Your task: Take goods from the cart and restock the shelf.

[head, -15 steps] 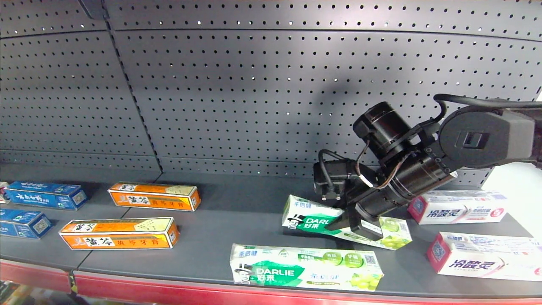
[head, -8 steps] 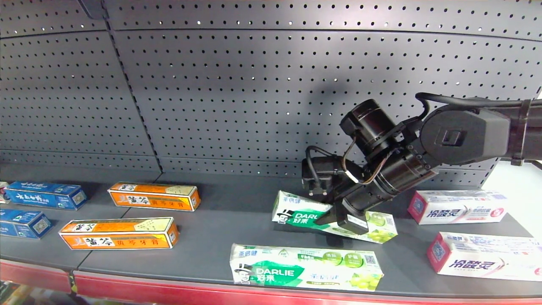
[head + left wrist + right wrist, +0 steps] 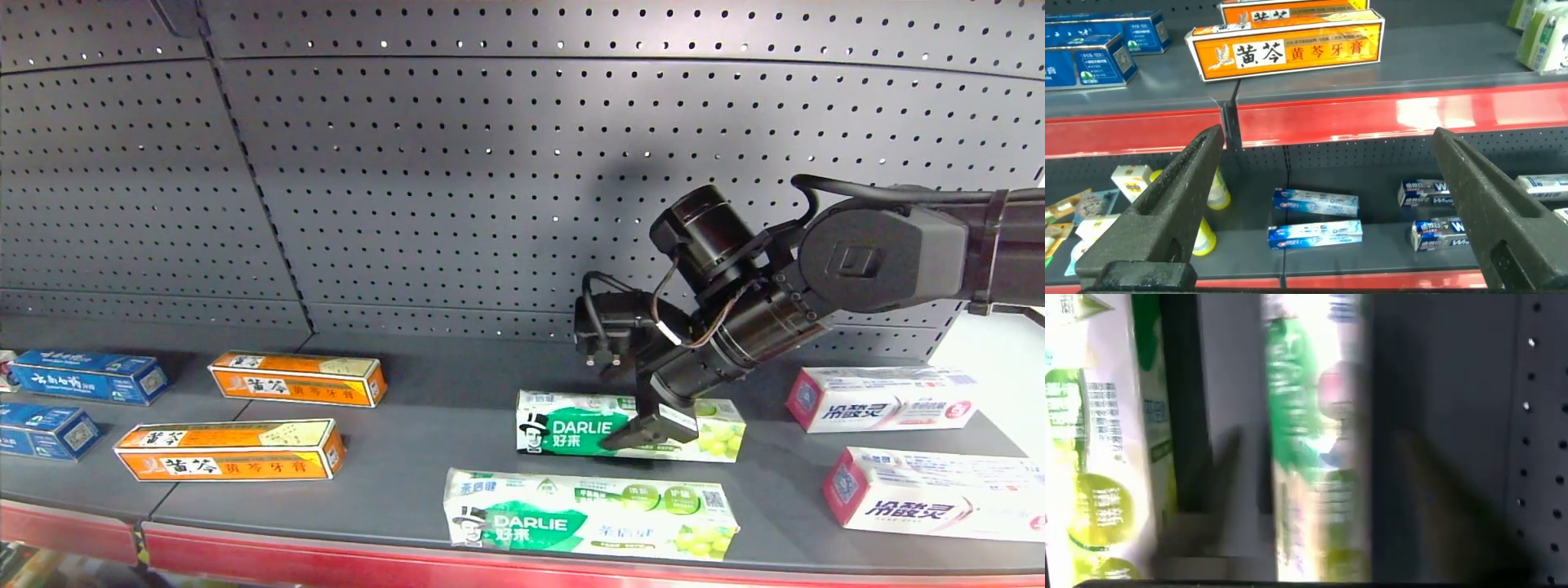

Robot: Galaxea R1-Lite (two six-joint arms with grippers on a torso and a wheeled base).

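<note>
The right gripper (image 3: 653, 426) is reaching down over the green-and-white toothpaste box (image 3: 571, 425), its jaws sitting on either side of the carton. They are opening to let go of it. The box is lying flat on the dark grey shelf (image 3: 457, 400), its long axis running side to side along the perforated back panel (image 3: 490, 204). Its top-hat end is pointing to the robot's left and its grape end to the right.

A matching box (image 3: 589, 514) is lying in front of the jaws, by the red shelf edge (image 3: 408, 565). Two white-and-red boxes (image 3: 882, 398) are lying to their right. Two orange boxes (image 3: 298, 378) are lying well to the left, with blue boxes (image 3: 90, 376) beyond them.

The left gripper (image 3: 1327, 135) is held level in front of the shelf with its jaws spread wide and gripping nothing. A lower shelf (image 3: 1315, 253) with more cartons is showing beyond them.
</note>
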